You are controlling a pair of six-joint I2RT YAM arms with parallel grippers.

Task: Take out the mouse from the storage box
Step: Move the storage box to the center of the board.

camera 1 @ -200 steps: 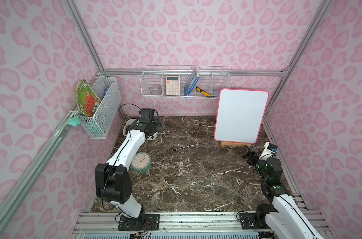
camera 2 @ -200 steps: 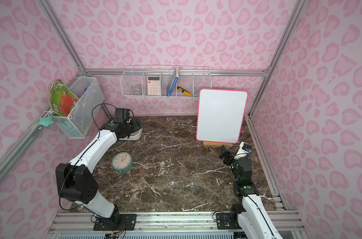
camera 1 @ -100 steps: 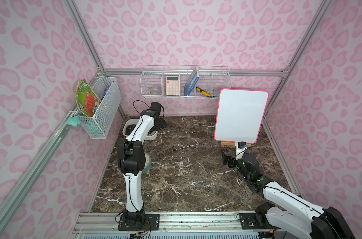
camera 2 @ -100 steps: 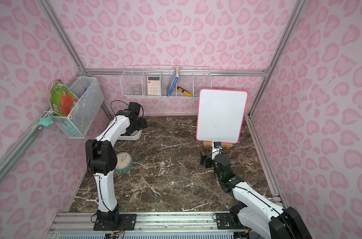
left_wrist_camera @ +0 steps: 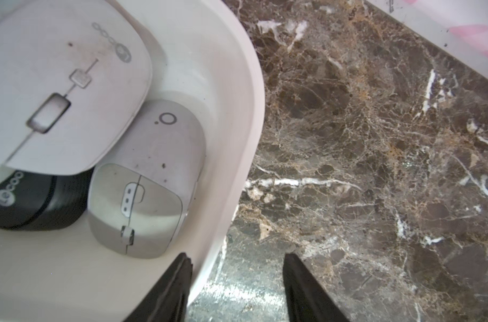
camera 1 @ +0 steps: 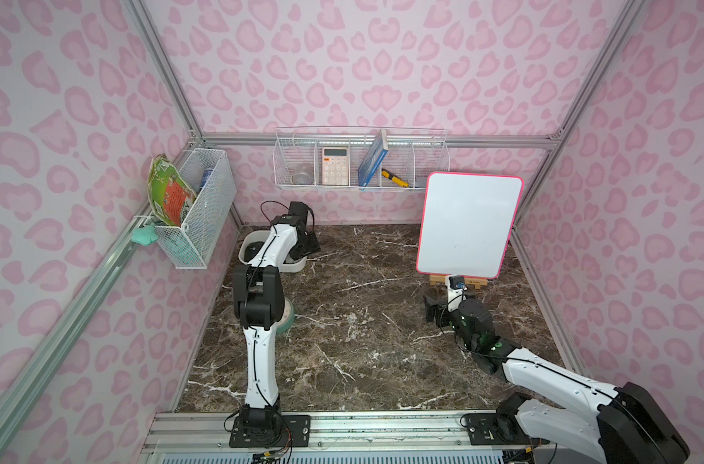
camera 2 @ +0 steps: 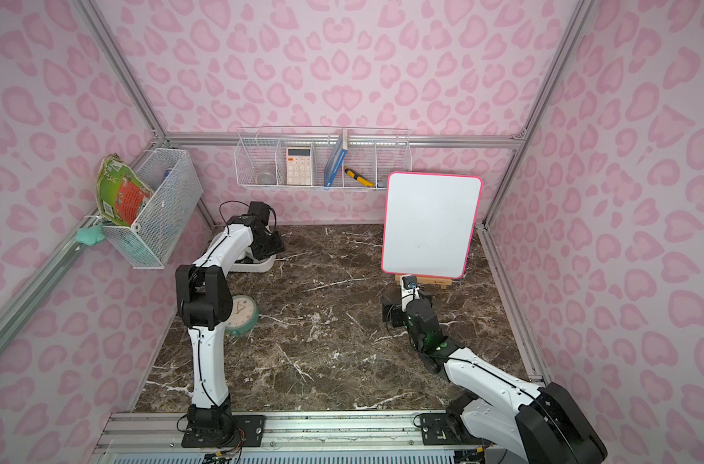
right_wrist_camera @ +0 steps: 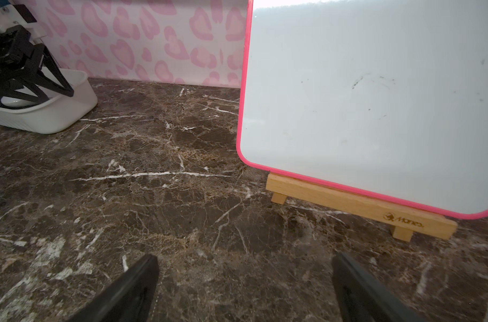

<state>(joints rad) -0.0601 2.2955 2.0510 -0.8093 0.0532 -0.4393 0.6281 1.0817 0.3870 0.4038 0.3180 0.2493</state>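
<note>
Grey mouse (left_wrist_camera: 142, 181) lies lengthwise along the storage box (camera 1: 296, 265) wall, left of centre in a top view, a wall straddled by the nearer left gripper (left_wrist_camera: 237, 255), jaws parted; right gripper (right_wrist_camera: 244, 256) stands open.

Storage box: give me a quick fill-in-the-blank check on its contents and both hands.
In the left wrist view, ___ mice show in the storage box.
The white mouse overlaps the grey mouse and the ___ one.
The left hand has one finger inside the box and one ___ it.
The right hand, empty, stands ___.
Missing words: three; black; outside; open.
</note>
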